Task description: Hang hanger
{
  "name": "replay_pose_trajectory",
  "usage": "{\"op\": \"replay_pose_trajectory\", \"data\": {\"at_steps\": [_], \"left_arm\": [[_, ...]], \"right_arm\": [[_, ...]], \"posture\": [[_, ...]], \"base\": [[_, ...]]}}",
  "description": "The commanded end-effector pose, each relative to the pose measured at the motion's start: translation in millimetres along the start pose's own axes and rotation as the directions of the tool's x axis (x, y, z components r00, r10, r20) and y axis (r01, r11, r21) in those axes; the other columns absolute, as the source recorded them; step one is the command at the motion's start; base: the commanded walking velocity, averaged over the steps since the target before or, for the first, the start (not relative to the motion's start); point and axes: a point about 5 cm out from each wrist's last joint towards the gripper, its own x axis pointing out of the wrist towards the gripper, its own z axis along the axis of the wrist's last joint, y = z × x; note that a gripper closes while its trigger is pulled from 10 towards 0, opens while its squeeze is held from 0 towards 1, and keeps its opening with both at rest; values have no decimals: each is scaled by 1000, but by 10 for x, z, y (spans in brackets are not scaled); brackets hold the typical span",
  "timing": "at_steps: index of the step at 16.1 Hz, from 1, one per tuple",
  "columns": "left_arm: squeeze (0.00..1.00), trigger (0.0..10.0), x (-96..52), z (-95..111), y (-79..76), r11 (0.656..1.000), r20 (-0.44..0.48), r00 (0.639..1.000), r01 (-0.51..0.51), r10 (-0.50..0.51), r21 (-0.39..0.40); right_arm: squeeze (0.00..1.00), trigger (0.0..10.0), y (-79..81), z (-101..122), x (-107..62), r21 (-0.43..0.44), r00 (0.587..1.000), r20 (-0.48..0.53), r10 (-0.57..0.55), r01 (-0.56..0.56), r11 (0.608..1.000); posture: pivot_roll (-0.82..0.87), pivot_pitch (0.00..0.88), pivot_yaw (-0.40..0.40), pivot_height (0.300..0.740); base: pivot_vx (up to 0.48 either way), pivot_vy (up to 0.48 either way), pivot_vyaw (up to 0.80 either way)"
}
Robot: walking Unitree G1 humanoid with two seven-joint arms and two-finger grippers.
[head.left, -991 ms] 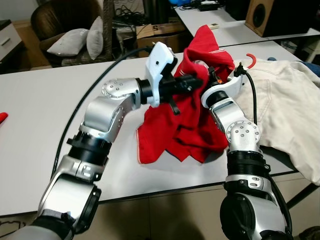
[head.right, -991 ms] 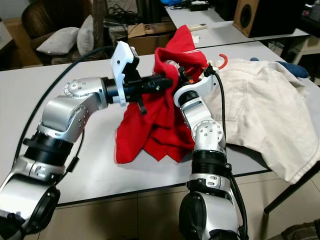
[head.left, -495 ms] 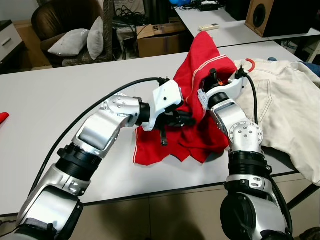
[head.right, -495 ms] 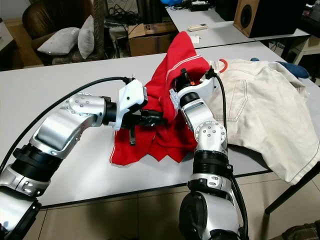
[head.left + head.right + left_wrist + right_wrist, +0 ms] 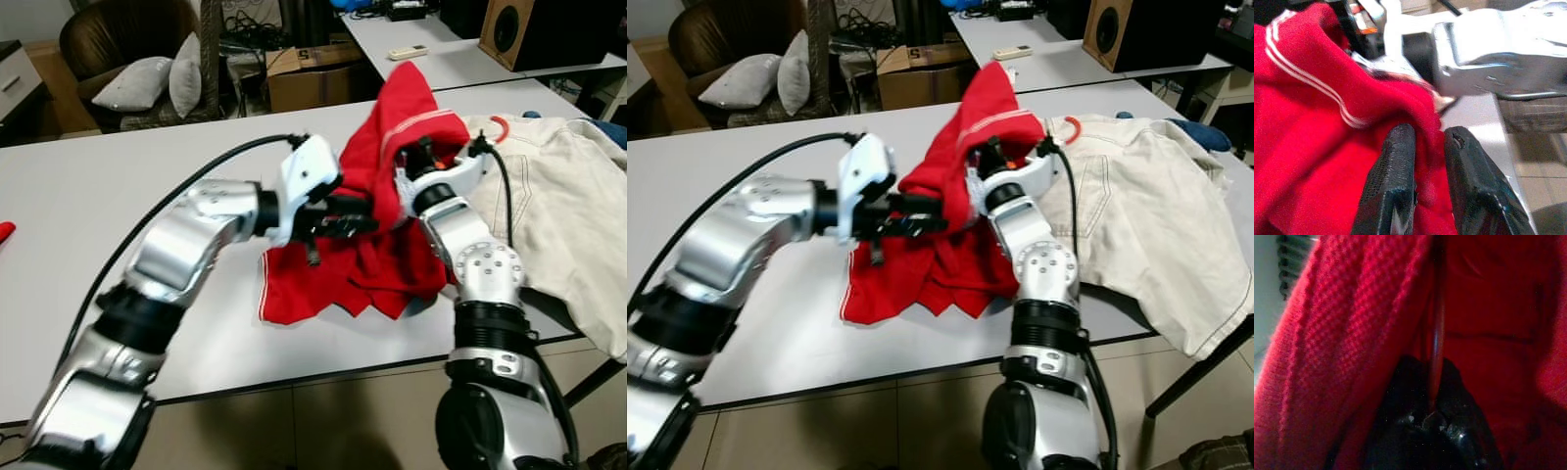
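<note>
Left wrist view: we pinch the soft red shirt (image 5: 1312, 147) with our left gripper. Our right gripper (image 5: 1432, 401) squeezes a thin red hanger rod (image 5: 1437, 333) inside.

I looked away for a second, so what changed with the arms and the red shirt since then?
The left gripper dropped from the shirt's raised top toward the table and now pinches a lower fold of the red shirt. The right gripper, on the hanger, stayed inside the shirt. The beige jacket did not move.
</note>
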Motion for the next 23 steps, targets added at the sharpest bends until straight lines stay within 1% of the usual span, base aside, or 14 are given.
{"op": "replay_pose_trajectory", "data": {"at_steps": [1, 4, 5, 6, 7, 8, 9, 11, 14, 15, 16, 18, 21, 23], "left_arm": [[1000, 10000, -93, 29, -12, 1000, 13, 1000, 5, -5, -2], [1000, 10000, -181, 69, -3, 999, 67, 997, -36, 37, -27], [918, 10000, -240, 88, 43, 995, 86, 992, -94, 97, -34], [380, 10000, -327, 103, 135, 978, 114, 971, -205, 209, -48], [16, 10000, -421, 82, 241, 933, 122, 926, -349, 357, -86], [0, 10000, -502, 41, 301, 885, 113, 881, -443, 460, -142], [0, 10000, -889, -419, 309, 712, -90, 723, -691, 685, -125], [0, 10000, -913, -462, 291, 698, -111, 710, -704, 696, -129], [0, 10000, -904, -483, 232, 710, -117, 721, -693, 683, -127], [0, 10000, -808, -516, -39, 784, -142, 780, -619, 609, -38], [0, 10000, -770, -546, -181, 809, -140, 807, -585, 573, -61], [0, 10000, -751, -560, -292, 834, -117, 842, -539, 527, -120], [0, 10000, -757, -606, -429, 854, -133, 861, -506, 491, -121], [0, 10000, -783, -666, -431, 821, -139, 826, -561, 546, -106]], "right_arm": [[0, 10000, 58, 59, -26, -26, 1000, 15, 16, -16, 1000], [0, 10000, 53, 90, -63, -105, 1000, -19, 12, -14, 994], [0, 10000, 75, 87, -81, -148, 999, -42, 17, -23, 989], [0, 10000, 122, 79, -124, -209, 997, -74, 29, -44, 977], [0, 10000, 178, 83, -196, -222, 995, -89, 53, -71, 972], [0, 10000, 233, 84, -277, -218, 990, -112, 83, -106, 970], [0, 10000, 270, -49, -595, -367, 958, -276, 76, -178, 913], [0, 10000, 262, -58, -622, -381, 956, -286, 67, -177, 908], [0, 10000, 250, -63, -651, -388, 955, -293, 52, -168, 906], [0, 10000, 236, -90, -749, -390, 946, -324, 23, -156, 908], [0, 10000, 245, -146, -813, -358, 931, -363, 32, -171, 918], [0, 10000, 245, -225, -861, -309, 914, -401, 56, -193, 931], [0, 10000, 190, -289, -884, -275, 905, -424, 42, -172, 946], [0, 10000, 132, -344, -894, -278, 894, -449, 8, -148, 949]], "posture": [[-50, 0, 139, 740], [-47, 0, 136, 740], [-46, 0, 138, 740], [-46, 0, 142, 740], [-47, 0, 144, 740], [-47, 0, 145, 740], [-40, 0, 142, 740], [-40, 0, 142, 740], [-38, 0, 137, 740], [-34, 0, 123, 740], [-28, 0, 109, 740], [-21, 0, 98, 740], [4, 0, 74, 740], [17, 0, 59, 740]], "base": [[0, 0, 0], [0, 0, 0], [0, 0, 0], [0, 0, 0], [0, 0, 0], [0, 0, 0], [0, 0, 800], [0, 0, 800], [0, 0, 800], [0, 0, 800], [0, 0, 800], [0, 0, 800], [0, 0, 800], [0, 0, 794]]}}
